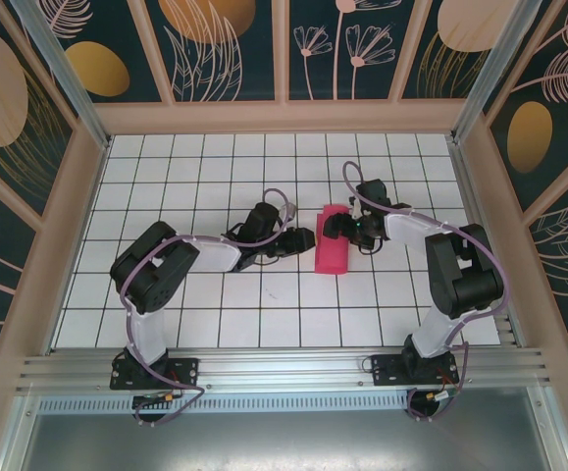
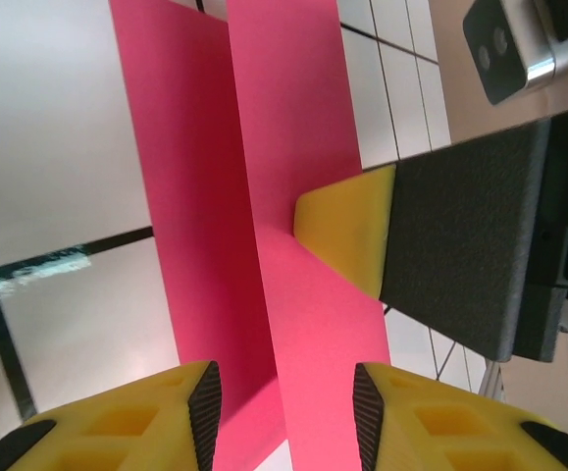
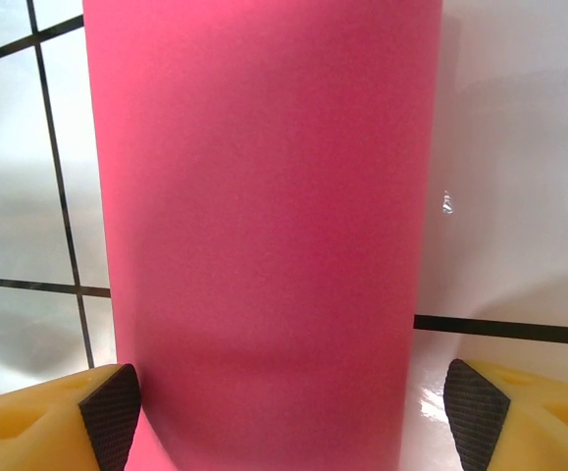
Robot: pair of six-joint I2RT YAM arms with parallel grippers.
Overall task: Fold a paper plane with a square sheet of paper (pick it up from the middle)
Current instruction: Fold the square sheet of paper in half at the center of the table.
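Note:
The magenta-pink sheet of paper (image 1: pixel 332 252) lies mid-table, doubled over into a strip about one tile wide. In the left wrist view the paper (image 2: pixel 293 196) shows two long flaps meeting at a crease, one standing up. My left gripper (image 1: pixel 304 239) sits at the strip's left edge. The left gripper (image 2: pixel 285 417) is open, its pads either side of the flaps without pinching them. My right gripper (image 1: pixel 336 228) is at the strip's far right part, and one of its yellow fingertips (image 2: pixel 347 231) presses against the raised flap. The right gripper (image 3: pixel 293 412) is open wide over the paper (image 3: pixel 264 226).
White tiled table (image 1: pixel 215 314) with black grid lines, walled by patterned panels (image 1: pixel 225 49) on three sides. An aluminium rail (image 1: pixel 284 368) with the arm bases runs along the near edge. Open tiles lie all round the paper.

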